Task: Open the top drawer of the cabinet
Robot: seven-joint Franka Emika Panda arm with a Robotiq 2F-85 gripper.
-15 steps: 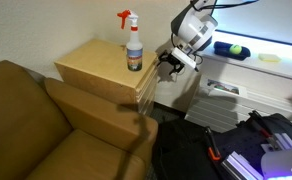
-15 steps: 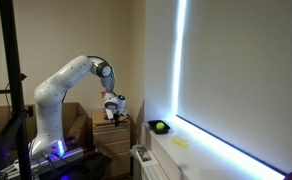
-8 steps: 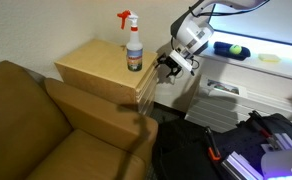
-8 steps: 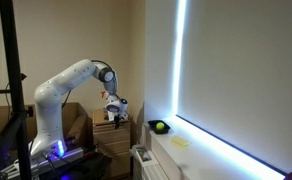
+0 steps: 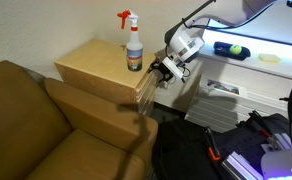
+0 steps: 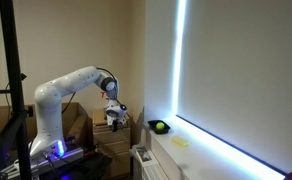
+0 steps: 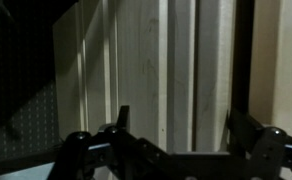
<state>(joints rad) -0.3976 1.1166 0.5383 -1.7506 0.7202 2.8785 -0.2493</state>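
Observation:
The light tan wooden cabinet point(image 5: 98, 66) stands beside a brown armchair and also shows in an exterior view point(image 6: 110, 140). Its top drawer point(image 5: 147, 84) is the shallow front just under the flat top and looks closed. My gripper point(image 5: 160, 73) is open and sits right at the front of the top drawer, at the cabinet's upper corner; it also shows in an exterior view point(image 6: 113, 118). In the wrist view the gripper point(image 7: 183, 125) has both fingers spread wide, with the cabinet's wooden drawer fronts point(image 7: 141, 60) close behind as upright bands. Nothing is between the fingers.
A spray bottle point(image 5: 133, 46) with a red-and-white trigger stands on the cabinet top near my gripper. The brown armchair point(image 5: 36, 125) is against the cabinet's side. A white ledge with a green-and-blue object point(image 5: 230, 48) runs behind. Black equipment point(image 5: 221, 145) lies on the floor.
My gripper has moved down and in toward the cabinet, from beside the spray bottle to the front of the top drawer. The drawer has not moved.

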